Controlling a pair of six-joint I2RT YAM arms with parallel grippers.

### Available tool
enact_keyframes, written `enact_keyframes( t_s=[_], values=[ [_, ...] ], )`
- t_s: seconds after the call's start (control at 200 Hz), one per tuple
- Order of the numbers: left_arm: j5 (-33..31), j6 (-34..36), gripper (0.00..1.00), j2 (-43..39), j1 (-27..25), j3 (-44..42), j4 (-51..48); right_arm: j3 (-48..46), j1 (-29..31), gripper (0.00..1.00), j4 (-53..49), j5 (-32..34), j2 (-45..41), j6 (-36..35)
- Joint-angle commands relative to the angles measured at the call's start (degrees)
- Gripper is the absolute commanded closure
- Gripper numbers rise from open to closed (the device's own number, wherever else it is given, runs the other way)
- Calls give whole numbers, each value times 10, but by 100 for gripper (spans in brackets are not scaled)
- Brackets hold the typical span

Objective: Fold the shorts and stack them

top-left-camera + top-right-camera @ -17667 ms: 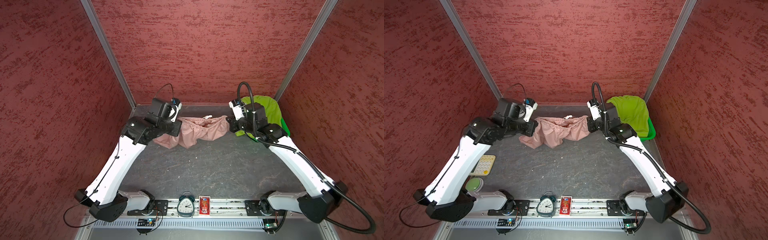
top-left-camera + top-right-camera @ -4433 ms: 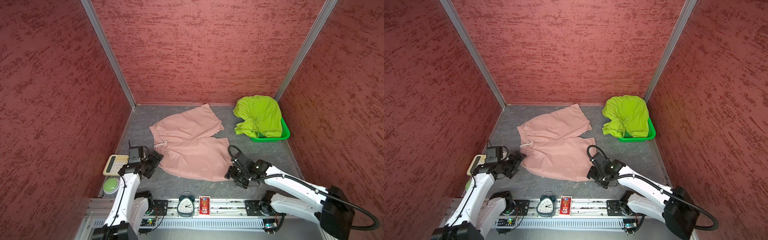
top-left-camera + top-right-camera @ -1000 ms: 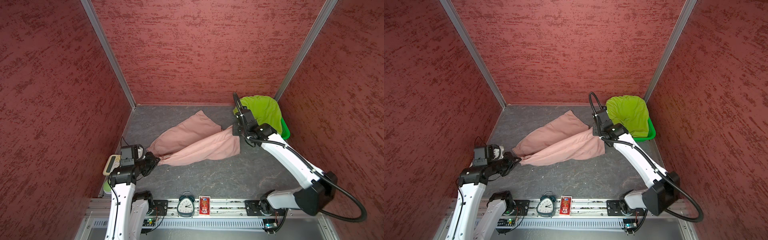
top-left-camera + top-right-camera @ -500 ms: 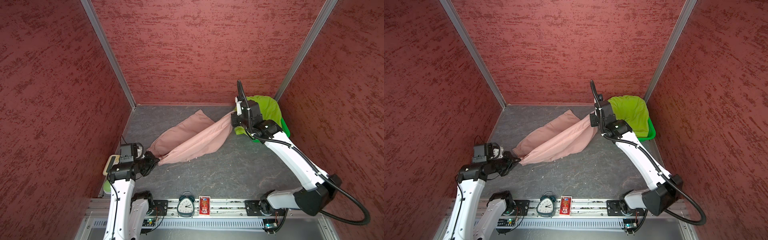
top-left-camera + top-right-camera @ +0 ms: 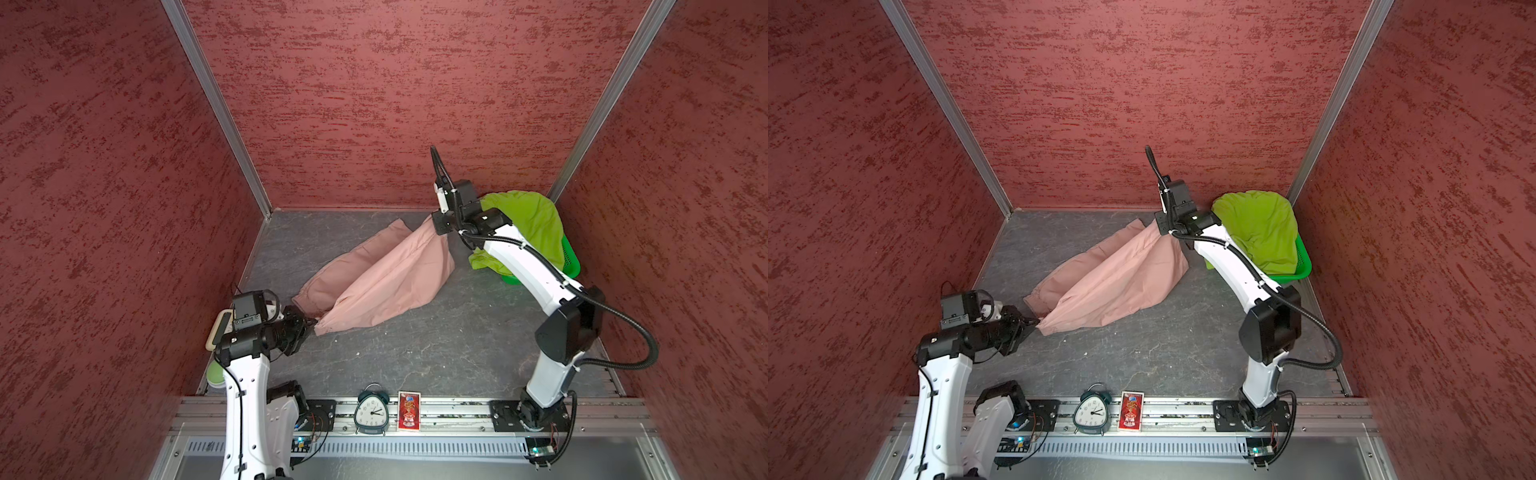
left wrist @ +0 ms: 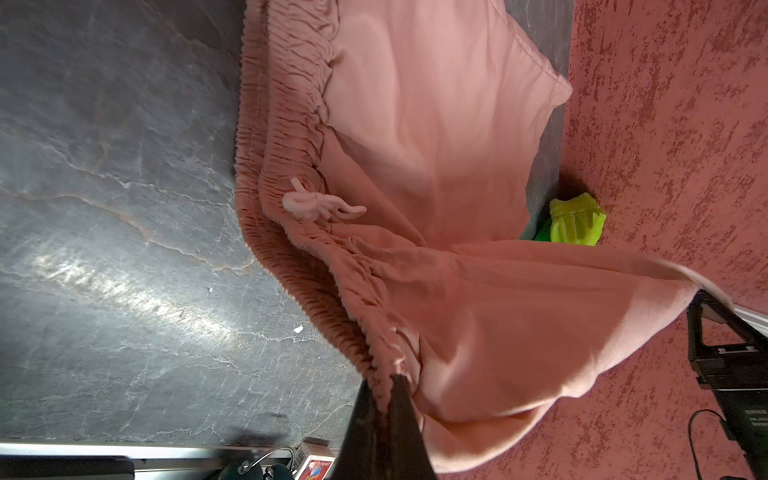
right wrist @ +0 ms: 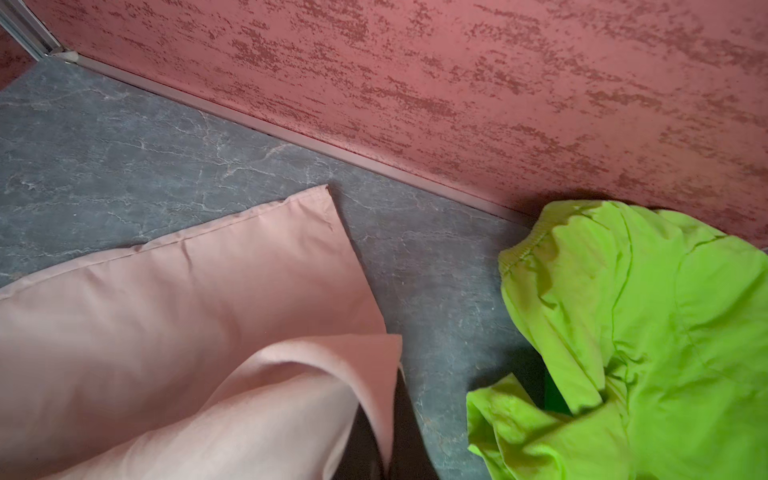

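- Dusty pink thin-fabric shorts (image 5: pixel 386 278) stretched slantwise across dark grey marbled surface (image 5: pixel 415 353), near left to far right, in both top views.
- Left fingers (image 6: pixel 403 424) closed on one end of gathered elastic waistband (image 6: pixel 291 145), low over the surface by its left edge. White drawstring knot (image 6: pixel 316 205) sits further along the band.
- One pink leg lies flat on the surface; the second leg slopes up over it.
- Dark teal alarm clock (image 5: pixel 371 411) and red card box (image 5: pixel 409 411) stand side by side on front rail (image 5: pixel 457 415), centre, well apart from the cloth.
- Right fingers (image 7: pixel 405 424) pinched shut on hem of the upper leg, held above the surface near the basket.
- Lime green thin-fabric shorts (image 5: pixel 1262 232) heaped in bright green plastic basket (image 5: pixel 1304 266), far right corner, spilling over its rim, apart from the pink pair.
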Motion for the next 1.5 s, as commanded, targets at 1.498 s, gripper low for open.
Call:
enact_keyframes(
  t_s=[1.498],
  values=[
    [-16, 84, 100, -3, -14, 41, -1, 43, -1, 100, -51, 12, -71, -25]
  ],
)
